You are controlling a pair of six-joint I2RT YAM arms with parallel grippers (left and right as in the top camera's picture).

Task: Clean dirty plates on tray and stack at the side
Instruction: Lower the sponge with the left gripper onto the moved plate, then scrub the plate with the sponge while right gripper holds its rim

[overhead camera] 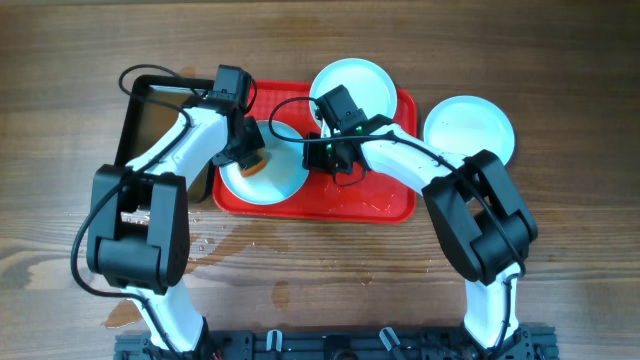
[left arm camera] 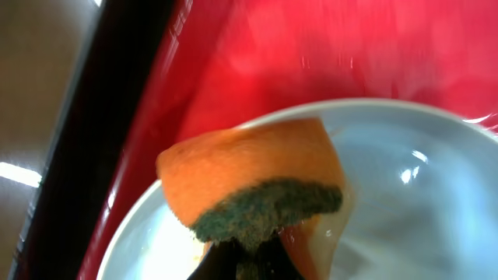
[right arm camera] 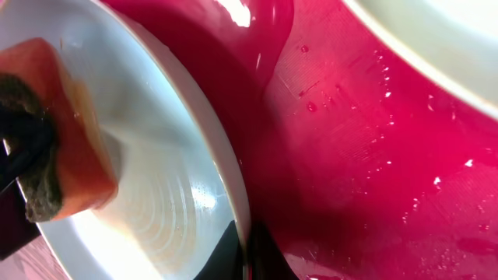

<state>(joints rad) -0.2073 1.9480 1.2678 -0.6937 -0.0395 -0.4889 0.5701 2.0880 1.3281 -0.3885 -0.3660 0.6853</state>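
Note:
The red tray [overhead camera: 345, 205] lies mid-table. A pale plate [overhead camera: 285, 170] sits tilted over its left half. My right gripper [overhead camera: 318, 152] is shut on this plate's right rim [right arm camera: 233, 194], one finger on each side. My left gripper [overhead camera: 250, 155] is shut on an orange sponge with a dark green scouring side [left arm camera: 257, 190] and presses it on the plate's inside [left arm camera: 405, 202]; the sponge also shows in the right wrist view [right arm camera: 58, 148]. A second plate [overhead camera: 368, 85] rests on the tray's back rim. A third plate [overhead camera: 468, 128] lies on the table right of the tray.
A black pan [overhead camera: 150, 120] of brownish water stands left of the tray, touching it. Water drops wet the tray floor [right arm camera: 373, 140] and the wood in front of the tray [overhead camera: 225, 245].

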